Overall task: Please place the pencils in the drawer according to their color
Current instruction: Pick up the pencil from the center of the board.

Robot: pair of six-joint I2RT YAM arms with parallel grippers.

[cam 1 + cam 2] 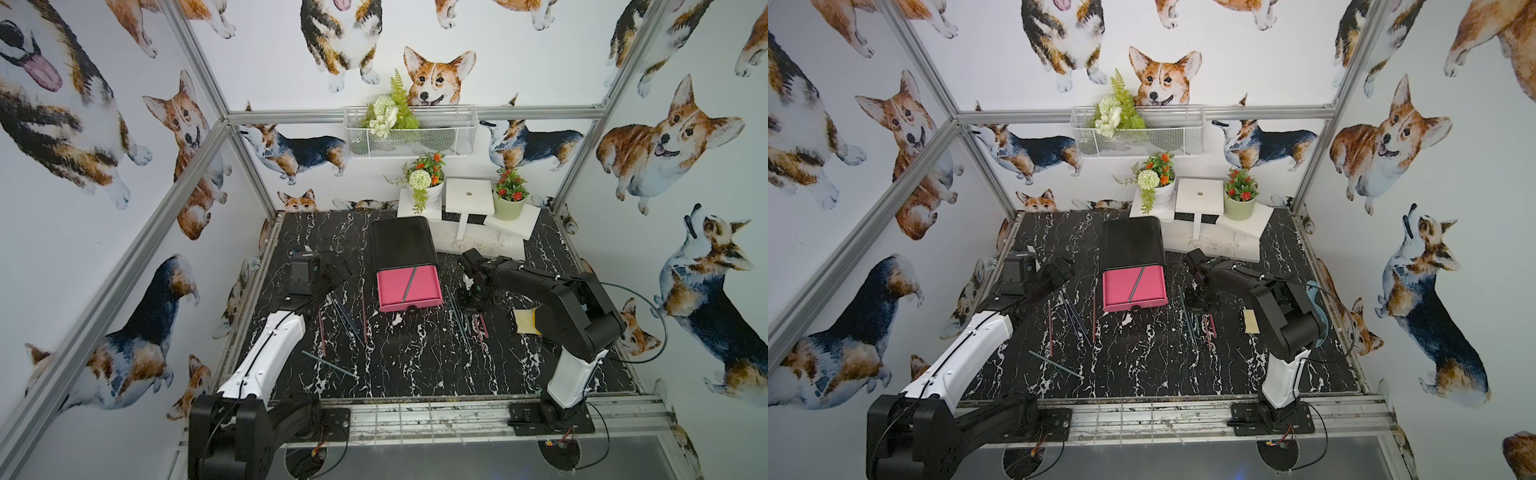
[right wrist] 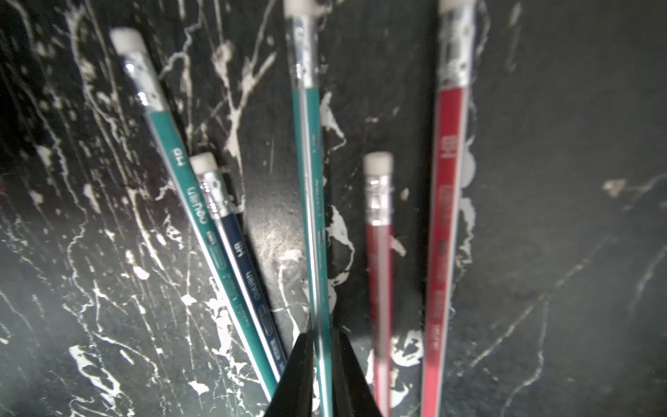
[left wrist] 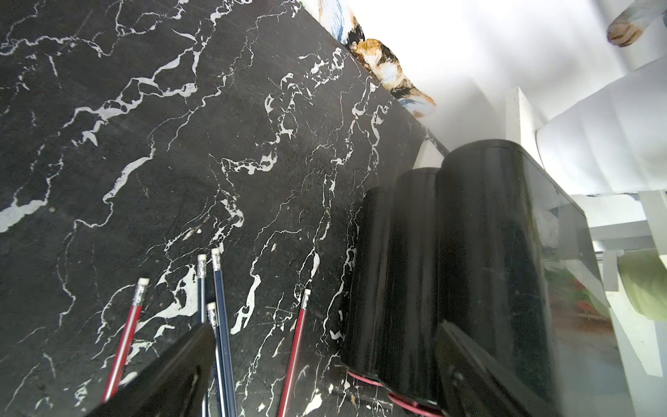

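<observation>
Right gripper (image 2: pixel 321 337) is sitting low over the pencil cluster on the right. In both top views its fingers are hiding behind the black wrist, so only the wrist view is showing them: 2 black fingers (image 2: pixel 301 361) pressing in on either side of the middle green pencil (image 2: pixel 308 173) and looking clamped on it, though the shot is blurring there. 4 more are lying around it on the marble tabletop (image 2: pixel 559 180): an outer green pencil (image 2: pixel 169 144) touching a navy pencil (image 2: pixel 240 252), plus a short-showing red pencil (image 2: pixel 379 260) and a long red pencil (image 2: pixel 445 216), all cut off by the frame edge. Left gripper (image 3: pixel 325 326) is hanging with its fingers spread wide and gripping nothing, with only the finger ends showing. Beside them 3 navy pencils (image 3: pixel 220 299) and 2 red pencils (image 3: pixel 124 343) are lying with eraser ends in view and the rest cropped or covered. Black cabinet (image 1: pixel 401 241) is standing mid-table with the pink drawer (image 1: pixel 411 303) pulled out. 1 drawer pencil (image 1: pixel 410 284) is lying diagonally inside, dark greenish, exact colour hard to call. A lone pencil (image 1: pixel 328 363) is lying nearer the table front. A yellowish pad (image 1: pixel 524 322) is sitting half hidden under the right arm. 2 flower pots (image 1: pixel 509 203) are standing on a white stand (image 1: pixel 469 195) behind the cabinet.
</observation>
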